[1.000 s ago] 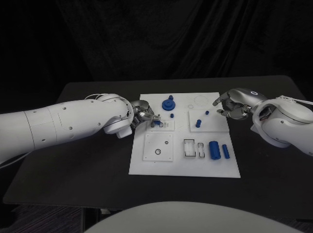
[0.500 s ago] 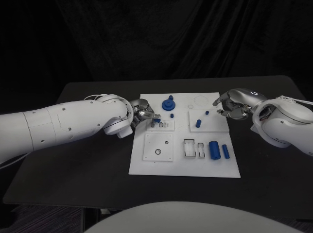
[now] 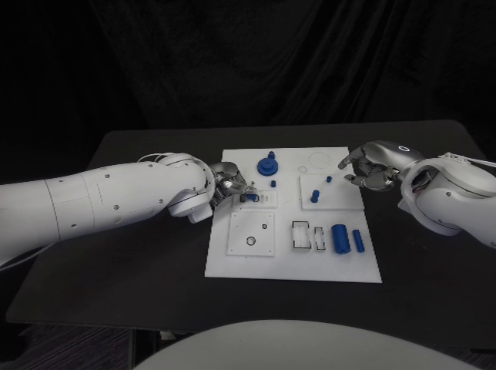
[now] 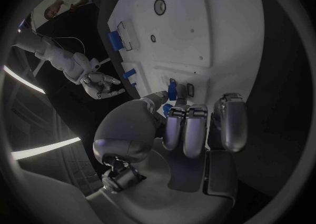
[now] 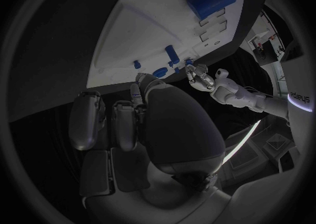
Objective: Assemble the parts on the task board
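My left hand [image 4: 173, 129] pinches a small blue peg [image 4: 171, 89] over the white board [image 3: 295, 254]; tilted, it could jam. Right hand [image 3: 370, 166] fingers curled, holding nothing.

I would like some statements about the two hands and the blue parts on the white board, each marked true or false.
1. The left hand pinches a small blue part over the task board. True.
2. The right hand holds the large blue cylinder. False: the cylinder lies on the board's near right area, apart from that hand, which holds nothing.
3. The blue knob-shaped part stands at the board's far end. True.
4. The right hand is over the board's near left corner. False: it is at the board's far right edge.
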